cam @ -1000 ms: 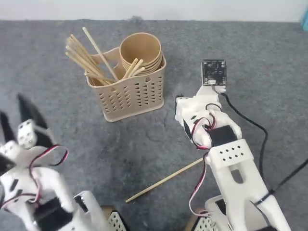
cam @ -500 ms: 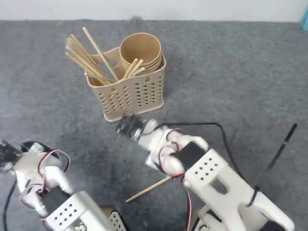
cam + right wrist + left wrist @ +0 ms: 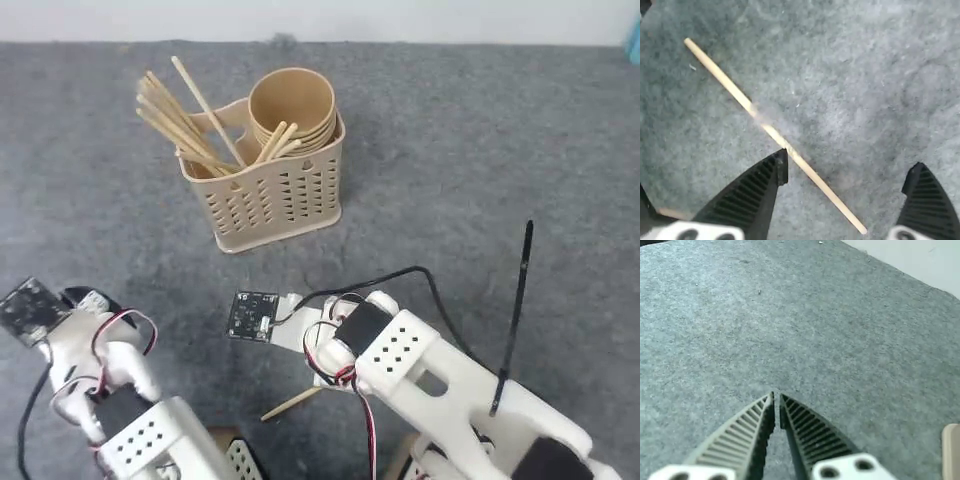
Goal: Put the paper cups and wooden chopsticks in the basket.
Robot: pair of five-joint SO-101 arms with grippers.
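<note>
A beige slotted basket [image 3: 268,195] stands at the back of the grey mat, holding stacked paper cups [image 3: 292,103] and several wooden chopsticks [image 3: 178,115]. One loose chopstick [image 3: 292,402] lies on the mat near the front, partly hidden under my right arm [image 3: 392,350]. In the right wrist view that chopstick [image 3: 769,131] runs diagonally, its lower part passing between the fingers of my open right gripper [image 3: 850,167], close to one fingertip. My left gripper [image 3: 776,398] is shut and empty, low over bare mat. The left arm [image 3: 95,355] sits at the front left.
Grey felt mat [image 3: 480,150] covers the table, with free room right of the basket. A black cable and a stiff black tie [image 3: 520,290] stick up from the right arm. A beige corner [image 3: 953,450] shows at the edge of the left wrist view.
My right arm swung down and left from beside the basket to the loose chopstick. The left arm came down at the front left and its fingers closed.
</note>
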